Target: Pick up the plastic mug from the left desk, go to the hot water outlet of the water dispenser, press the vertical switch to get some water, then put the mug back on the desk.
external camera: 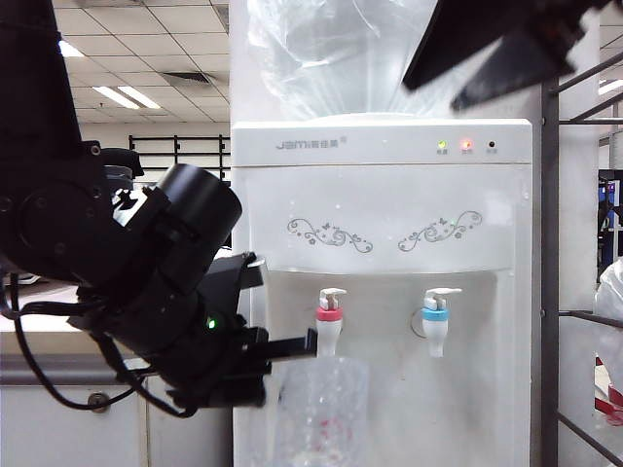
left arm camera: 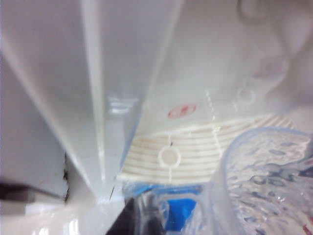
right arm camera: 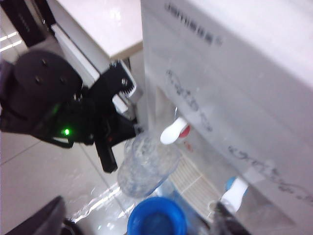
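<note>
The left gripper point(external camera: 292, 347) is clamped on the plastic mug point(external camera: 321, 409), clear and dimpled, its rim just below the hot water outlet point(external camera: 329, 324), a white tap with a red collar. The mug's base is cut off by the frame. Free space lies right of it, below the blue-collared tap point(external camera: 435, 321). Behind stands the water dispenser point(external camera: 389, 204). The right gripper point(external camera: 506, 49) hangs high and blurred, jaws apart.

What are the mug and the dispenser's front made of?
The mug, held under the red tap by the left hand, looks like clear plastic: you see through its dimpled walls. The dispenser front looks like smooth, slightly glossy white plastic with printed grey scrolls, though painted metal can't be ruled out.
</note>
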`<state>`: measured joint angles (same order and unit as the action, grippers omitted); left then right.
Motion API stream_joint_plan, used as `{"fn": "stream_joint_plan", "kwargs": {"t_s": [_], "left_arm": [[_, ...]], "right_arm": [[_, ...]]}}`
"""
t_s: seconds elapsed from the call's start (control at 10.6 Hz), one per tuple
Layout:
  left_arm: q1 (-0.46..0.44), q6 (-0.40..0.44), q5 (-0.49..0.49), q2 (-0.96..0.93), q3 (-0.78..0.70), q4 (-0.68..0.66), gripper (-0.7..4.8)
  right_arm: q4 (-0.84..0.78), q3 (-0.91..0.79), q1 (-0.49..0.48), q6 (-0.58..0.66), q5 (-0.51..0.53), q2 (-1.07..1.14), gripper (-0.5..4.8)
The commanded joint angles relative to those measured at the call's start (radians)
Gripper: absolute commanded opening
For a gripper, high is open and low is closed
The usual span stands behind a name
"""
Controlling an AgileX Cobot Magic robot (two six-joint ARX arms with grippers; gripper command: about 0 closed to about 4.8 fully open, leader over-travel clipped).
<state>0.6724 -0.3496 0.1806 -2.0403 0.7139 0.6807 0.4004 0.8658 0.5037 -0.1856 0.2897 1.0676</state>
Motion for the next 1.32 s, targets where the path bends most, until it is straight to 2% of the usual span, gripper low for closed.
{"fn": "stream_joint_plan", "kwargs": {"t_s": [0.09,0.57,0.94,1.04,1.13,1.32], "left_arm": [[-0.001,-0.003,0.043,0.005,0.009,0.039,-0.07],[-0.001,-0.047,0.040,0.005,0.016,0.061,-0.07],[0.000,-0.051,0.040,0.005,0.044,0.073,-0.07],[0.000,-0.050,0.040,0.005,0.047,0.096,-0.07],[0.000,-0.050,0.040,0.005,0.047,0.096,-0.07],[0.000,-0.050,0.032,0.005,0.045,0.090,-0.07]], "right_arm": [[-0.016,0.003,0.002,-0.002,0.009,0.064,3.96],[-0.032,-0.002,0.002,-0.002,0.029,0.106,3.96],[-0.071,-0.018,0.003,-0.002,0.031,0.127,3.96],[-0.092,-0.018,0.003,-0.002,0.031,0.147,3.76],[-0.105,-0.018,0.003,-0.002,0.036,0.159,3.25],[-0.146,-0.018,0.004,-0.002,0.063,0.190,1.07]]}}
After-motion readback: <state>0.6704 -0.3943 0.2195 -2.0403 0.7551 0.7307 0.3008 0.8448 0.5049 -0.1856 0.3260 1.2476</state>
